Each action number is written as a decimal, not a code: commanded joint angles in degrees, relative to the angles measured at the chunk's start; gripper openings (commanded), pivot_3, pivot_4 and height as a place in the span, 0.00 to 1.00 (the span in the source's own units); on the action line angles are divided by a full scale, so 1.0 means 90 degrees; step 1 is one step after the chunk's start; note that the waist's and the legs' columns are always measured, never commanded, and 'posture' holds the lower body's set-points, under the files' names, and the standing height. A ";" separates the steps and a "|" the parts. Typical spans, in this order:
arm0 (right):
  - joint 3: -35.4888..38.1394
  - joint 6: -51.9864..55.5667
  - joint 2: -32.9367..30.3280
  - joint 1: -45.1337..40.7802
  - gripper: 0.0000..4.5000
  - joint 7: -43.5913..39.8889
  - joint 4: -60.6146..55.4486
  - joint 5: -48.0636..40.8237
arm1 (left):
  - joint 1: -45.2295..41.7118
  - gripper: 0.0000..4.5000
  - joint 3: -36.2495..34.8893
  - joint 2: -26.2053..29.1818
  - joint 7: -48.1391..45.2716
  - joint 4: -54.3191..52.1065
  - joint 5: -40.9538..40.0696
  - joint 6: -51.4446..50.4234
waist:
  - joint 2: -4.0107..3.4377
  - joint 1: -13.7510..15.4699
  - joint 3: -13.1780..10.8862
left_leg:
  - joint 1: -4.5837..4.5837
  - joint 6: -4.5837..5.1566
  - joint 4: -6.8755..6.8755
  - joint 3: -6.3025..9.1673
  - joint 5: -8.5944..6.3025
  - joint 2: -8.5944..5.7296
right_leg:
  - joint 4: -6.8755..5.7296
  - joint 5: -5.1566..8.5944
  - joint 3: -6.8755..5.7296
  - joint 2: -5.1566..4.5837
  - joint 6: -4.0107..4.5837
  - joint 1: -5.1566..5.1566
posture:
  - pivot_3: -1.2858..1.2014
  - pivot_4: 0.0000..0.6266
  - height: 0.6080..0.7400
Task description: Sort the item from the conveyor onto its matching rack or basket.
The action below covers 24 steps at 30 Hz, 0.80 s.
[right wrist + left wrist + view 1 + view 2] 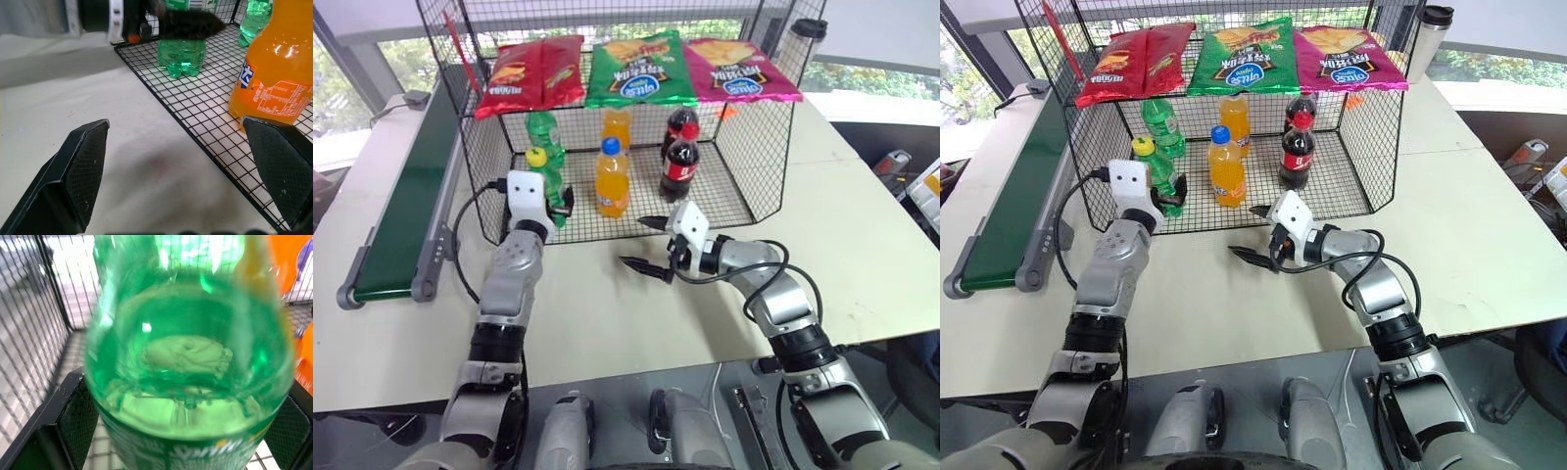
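Observation:
The item, a green bottle with a yellow cap, stands upright on the mesh floor at the front left corner of the black wire basket. Its base rests on the wire. My left gripper reaches in through the basket's open side, and its open fingers stand on either side of the bottle's lower body. My right gripper hangs open over the table just in front of the basket, holding nothing. The conveyor runs along the table's left edge with nothing on the belt.
Inside the basket stand another green bottle, two orange bottles, the nearer one close beside the item, and two cola bottles. Three crisp bags lie on the sloped upper panel. A lidded cup stands at the back right.

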<state>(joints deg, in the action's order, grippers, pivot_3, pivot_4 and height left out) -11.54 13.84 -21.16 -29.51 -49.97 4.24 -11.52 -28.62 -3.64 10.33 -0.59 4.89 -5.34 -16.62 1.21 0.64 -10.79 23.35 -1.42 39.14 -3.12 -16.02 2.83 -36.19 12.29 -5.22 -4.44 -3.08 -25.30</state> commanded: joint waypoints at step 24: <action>0.0104 0.0031 0.0000 0.0127 1.00 -0.0291 -0.0427 -0.0297 | 0.3628 0.99 -0.0373 0.0329 -0.0518 -0.5397 -0.0821 -0.2726 | -0.0001 0.0009 0.0000 | -0.0004 0.0000 0.0002 0.0011 0.0000 0.0001 | 0.0000 0.0003 0.0001 0.0002 0.0005 0.0003 | 0.52 0.24 1.00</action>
<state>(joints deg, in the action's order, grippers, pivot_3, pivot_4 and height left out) -11.85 14.40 -20.99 -28.23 -52.37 2.99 -12.80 3.40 -6.24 12.96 -4.85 -40.84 -12.40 -41.76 1.20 0.73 -10.78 23.31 -1.41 39.16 -3.02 -16.02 2.84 -36.20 12.31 -5.21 -4.43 -3.04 -25.27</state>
